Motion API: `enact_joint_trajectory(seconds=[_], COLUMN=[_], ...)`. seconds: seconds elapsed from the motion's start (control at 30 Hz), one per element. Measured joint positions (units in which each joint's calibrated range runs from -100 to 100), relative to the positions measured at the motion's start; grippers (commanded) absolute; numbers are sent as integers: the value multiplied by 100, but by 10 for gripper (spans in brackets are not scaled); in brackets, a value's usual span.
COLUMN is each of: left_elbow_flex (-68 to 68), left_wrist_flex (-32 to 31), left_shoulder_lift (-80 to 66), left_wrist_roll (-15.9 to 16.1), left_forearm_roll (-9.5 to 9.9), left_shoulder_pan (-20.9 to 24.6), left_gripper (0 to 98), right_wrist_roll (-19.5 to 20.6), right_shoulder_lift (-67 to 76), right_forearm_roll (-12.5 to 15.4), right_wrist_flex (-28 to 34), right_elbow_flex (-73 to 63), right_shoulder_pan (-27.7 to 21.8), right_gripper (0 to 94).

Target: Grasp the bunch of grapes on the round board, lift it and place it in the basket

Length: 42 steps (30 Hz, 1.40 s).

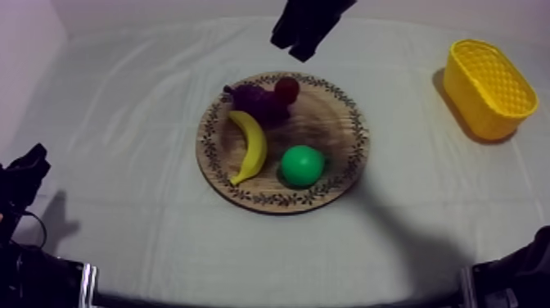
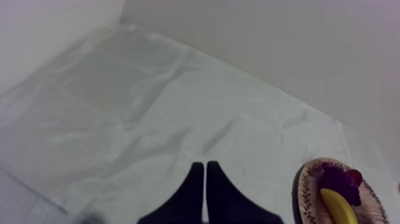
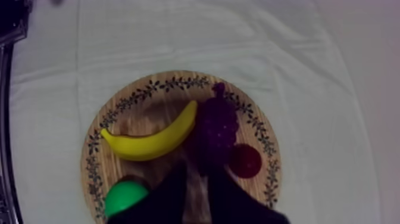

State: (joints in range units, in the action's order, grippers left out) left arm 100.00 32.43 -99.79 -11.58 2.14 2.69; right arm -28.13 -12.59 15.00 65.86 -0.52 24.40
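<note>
Grapes [image 3: 217, 128] not lifted yet from the board's [image 3: 95, 149] far edge: right gripper [image 3: 199, 179] hovers just short, fingers apart, left gripper [image 2: 205, 167] pressed together, basket [image 1: 489, 86] waiting.

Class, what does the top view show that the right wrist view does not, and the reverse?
The top view adds the yellow woven basket. The right wrist view adds a closer look at my right gripper's jaws, open near the purple bunch of grapes. Both share those grapes, the round wooden board with patterned rim, the yellow banana, the small red fruit and a green round fruit.
</note>
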Motion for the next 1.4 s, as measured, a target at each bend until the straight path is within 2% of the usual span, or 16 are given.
enact_joint_trajectory(seconds=[0.07, 0.13, 0.27, 0.83, 1.4], left_elbow_flex=[0, 0, 0, 0, 0], left_wrist_flex=[0, 0, 0, 0, 0], left_shoulder_lift=[0, 0, 0, 0, 0], left_wrist_roll=[0, 0, 0, 0, 0], left_forearm_roll=[0, 0, 0, 0, 0], left_shoulder_pan=[0, 0, 0, 0, 0], left_gripper=[1, 1, 1, 1, 1], right_wrist_roll=[3, 17, 86, 98, 239], right_shoulder_lift=[-102, -198, -418, -2006, -3481], right_forearm_roll=[-47, -104, -215, -294, -468], right_wrist_flex=[-65, -161, -228, -621, -694], right_elbow_flex=[21, 25, -37, -816, -1888], right_shoulder_pan=[14, 32, 63, 44, 39], right_gripper=[575, 664, 747, 762, 752])
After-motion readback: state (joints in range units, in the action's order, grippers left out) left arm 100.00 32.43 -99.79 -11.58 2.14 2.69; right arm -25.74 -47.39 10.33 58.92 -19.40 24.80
